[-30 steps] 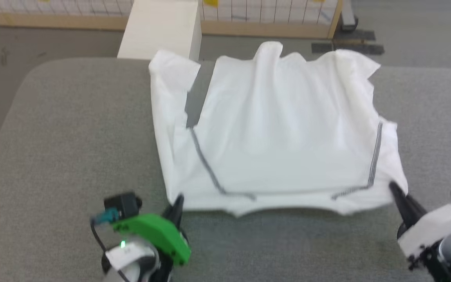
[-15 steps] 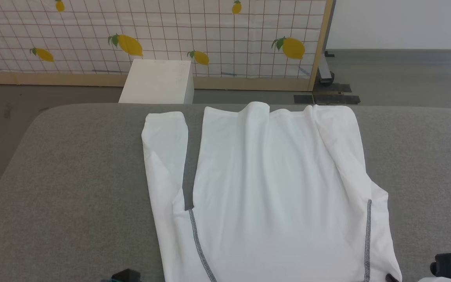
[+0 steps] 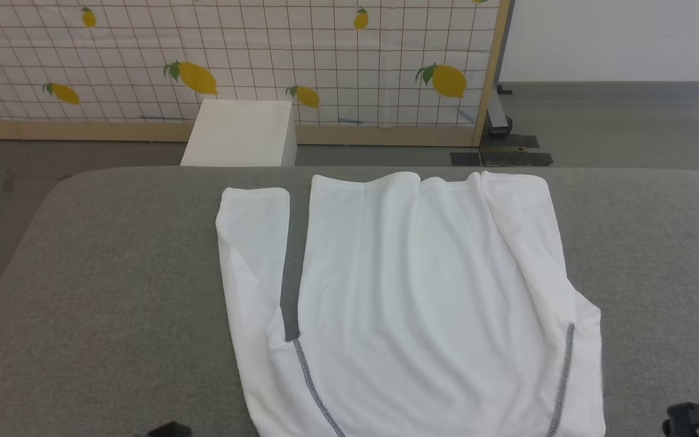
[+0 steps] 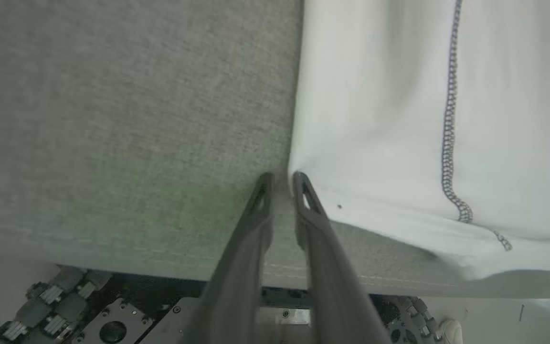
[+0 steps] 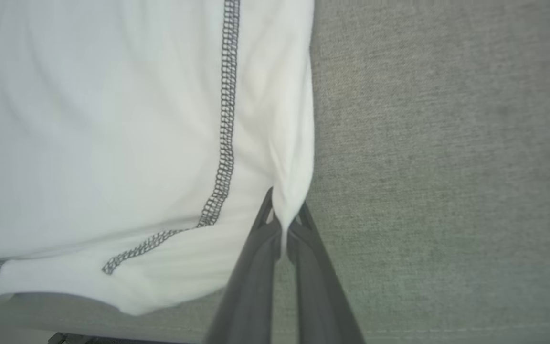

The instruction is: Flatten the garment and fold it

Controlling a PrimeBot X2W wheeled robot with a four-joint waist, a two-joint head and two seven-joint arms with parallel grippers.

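Grey surface (image 3: 113,273); shirt (image 3: 422,291) hem cut off below head view. Left claw (image 4: 282,184) narrowly parted beside shirt corner; right claw (image 5: 284,209) pinches shirt edge.

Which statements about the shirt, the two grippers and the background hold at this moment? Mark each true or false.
1. The right gripper pinches an edge of the garment. True.
2. The left gripper clamps cloth as well. False: its fingers stand slightly apart beside the garment's corner, with no cloth between them.
3. The white box sits on the grey padded surface. False: it stands beyond that surface's far edge.
4. A lemon-patterned screen stands behind the white box. True.
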